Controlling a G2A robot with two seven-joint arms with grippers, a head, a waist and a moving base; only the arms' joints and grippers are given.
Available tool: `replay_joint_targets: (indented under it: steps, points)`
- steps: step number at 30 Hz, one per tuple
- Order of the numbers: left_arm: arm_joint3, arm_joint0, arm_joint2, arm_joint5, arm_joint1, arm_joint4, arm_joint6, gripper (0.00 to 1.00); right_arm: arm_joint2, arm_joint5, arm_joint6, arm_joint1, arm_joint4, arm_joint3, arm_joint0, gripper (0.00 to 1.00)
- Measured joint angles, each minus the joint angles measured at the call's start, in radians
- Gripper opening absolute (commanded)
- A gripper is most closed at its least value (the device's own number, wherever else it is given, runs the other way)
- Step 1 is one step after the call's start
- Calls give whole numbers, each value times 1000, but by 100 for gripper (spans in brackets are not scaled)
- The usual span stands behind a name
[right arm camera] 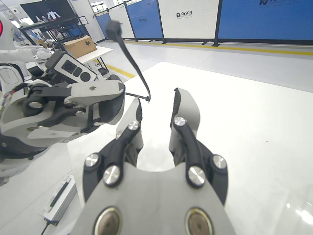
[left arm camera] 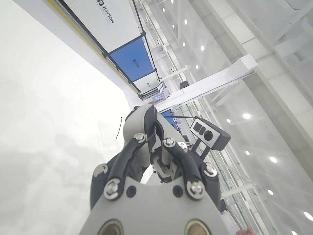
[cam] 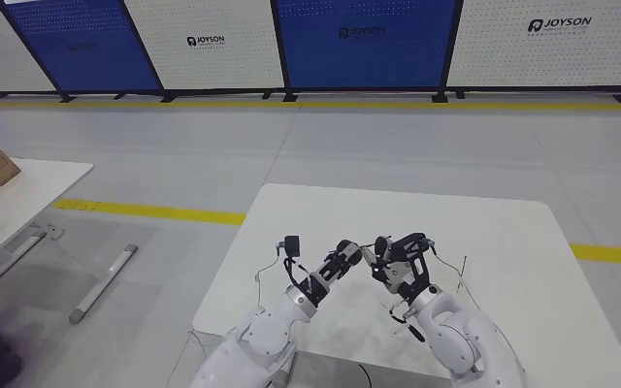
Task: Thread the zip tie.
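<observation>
The zip tie (right arm camera: pixel 133 59) is held above the table (cam: pixel 485 223), between the two grippers. Its thin end is clamped in the left gripper (right arm camera: pixel 121 92). From there the strap runs to a sharp bend just beside one fingertip (right arm camera: pixel 138 102) of the right gripper (right arm camera: pixel 157 96), then curves upward to its free head. Contact at that fingertip cannot be confirmed.

The left gripper's jaws are closed on the strap. The right gripper's jaws stand apart with nothing between them.

A second zip tie (cam: pixel 464 269) lies flat on the table, near the right arm on its outer side.

Both arms extend forward from the near table edge and converge tip to tip over the middle of the near half. Bare tabletop lies ahead, and the far edge and right edge are well apart from the grippers.
</observation>
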Motion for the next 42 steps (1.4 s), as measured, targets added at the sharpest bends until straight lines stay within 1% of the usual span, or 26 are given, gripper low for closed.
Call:
replay_joint_targets:
  steps: [2,3,4,6,19,25,33,42]
  points:
    - [0,1,2,-1,0,2,1,0,-1,-2,-1,0,2,1,1,24]
    - [0,1,3,-1,0,3,2,0,-1,-3,-1,0,2,1,1,21]
    - [0,0,4,0,-1,4,2,0,-1,-4,-1,0,2,1,1,16]
    - [2,-2,7,1,-1,5,4,0,-1,-5,1,1,2,1,2,0]
    - [10,-10,19,-1,-5,13,19,0,4,-12,14,3,13,-1,0,0]
    - [8,-9,21,-23,-5,14,13,0,1,-9,31,4,15,6,3,0]
    - [9,-7,16,-32,-5,9,12,0,-13,-3,46,3,5,19,14,0]
    - [0,0,8,-45,-3,12,10,0,-30,-5,71,1,1,39,29,0]
